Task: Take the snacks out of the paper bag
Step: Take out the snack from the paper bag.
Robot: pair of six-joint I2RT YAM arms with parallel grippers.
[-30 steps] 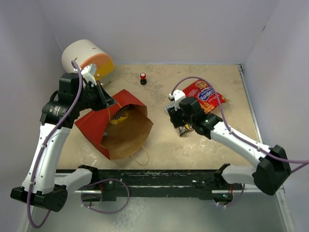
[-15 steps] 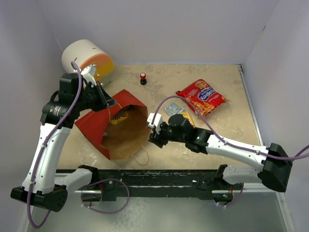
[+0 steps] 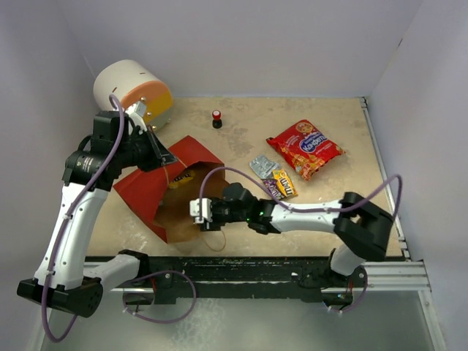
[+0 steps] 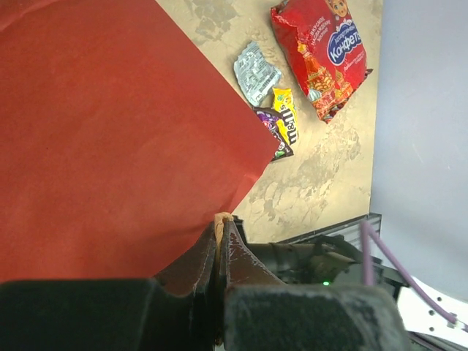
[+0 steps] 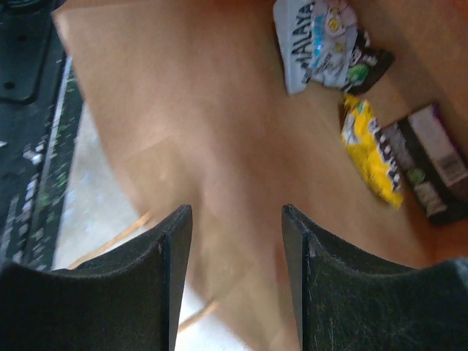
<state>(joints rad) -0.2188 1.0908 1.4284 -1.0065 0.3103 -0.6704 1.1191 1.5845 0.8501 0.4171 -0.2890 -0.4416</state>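
Nearest the arm bases, the right gripper [image 3: 199, 212] is seen at the mouth of the paper bag [image 3: 142, 191], its fingers [image 5: 174, 272] spread apart with nothing between them. The right wrist camera shows the bag's brown inside. A white and blue packet [image 5: 316, 45], a yellow pouch [image 5: 371, 157] and a purple-brown packet [image 5: 431, 170] lie there, ahead of the fingertips and to their right, untouched. From above, only a glimpse of yellow is given.

The bag is laid on its side on the table [image 3: 248, 131]. One of its twine handles is pinched by the left gripper [image 3: 164, 156]. That the fingers [image 4: 191, 265] are clenched on the twine beside the red paper is shown by the left wrist camera.

Farther out, to the right of the bag, a silver packet [image 3: 259, 166], a yellow packet [image 3: 284, 183] and a dark purple packet [image 3: 271, 187] are clustered together, with the red chip bag [image 3: 305, 148] beyond them. At the far edge a white cylinder [image 3: 130, 89] and a small knob [image 3: 217, 118] are seen.

Half a second ago the right gripper was held just right of the bag's mouth, and it has since been brought into it. The left gripper's hold is unchanged.
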